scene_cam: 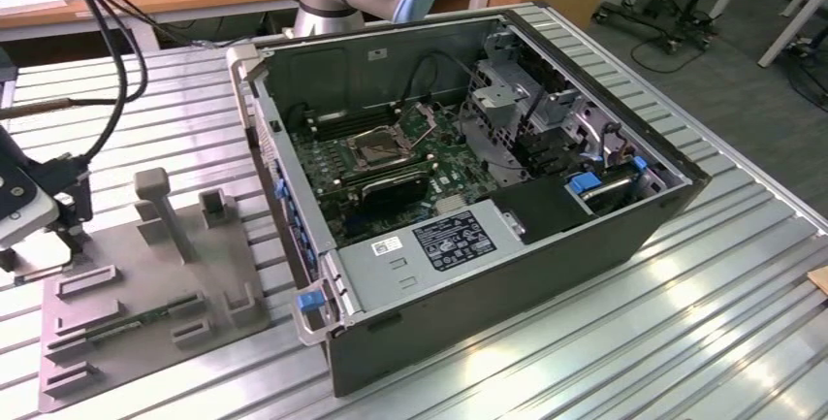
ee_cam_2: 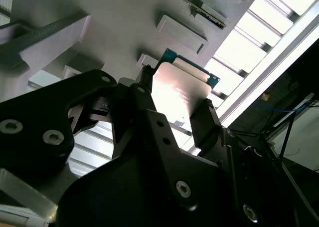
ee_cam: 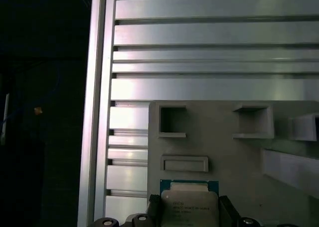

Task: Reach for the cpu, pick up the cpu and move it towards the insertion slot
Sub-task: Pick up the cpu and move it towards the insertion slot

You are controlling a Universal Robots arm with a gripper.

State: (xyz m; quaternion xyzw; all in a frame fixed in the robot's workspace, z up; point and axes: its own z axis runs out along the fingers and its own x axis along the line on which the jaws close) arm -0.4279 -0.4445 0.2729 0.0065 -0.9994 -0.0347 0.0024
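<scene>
Exterior view: overhead room light is falling evenly; glare is streaking the slatted table [scene_cam: 724,274]; the computer case [scene_cam: 518,294] is shading its own interior. Second wrist view: the cpu [ee_cam_2: 179,95] is flaring white. First wrist view: past the table's edge, everything is lying black.

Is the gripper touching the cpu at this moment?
Touching. In the second wrist view, the two black fingers of the gripper meet opposite edges of the cpu, with no gap on either side.
</scene>
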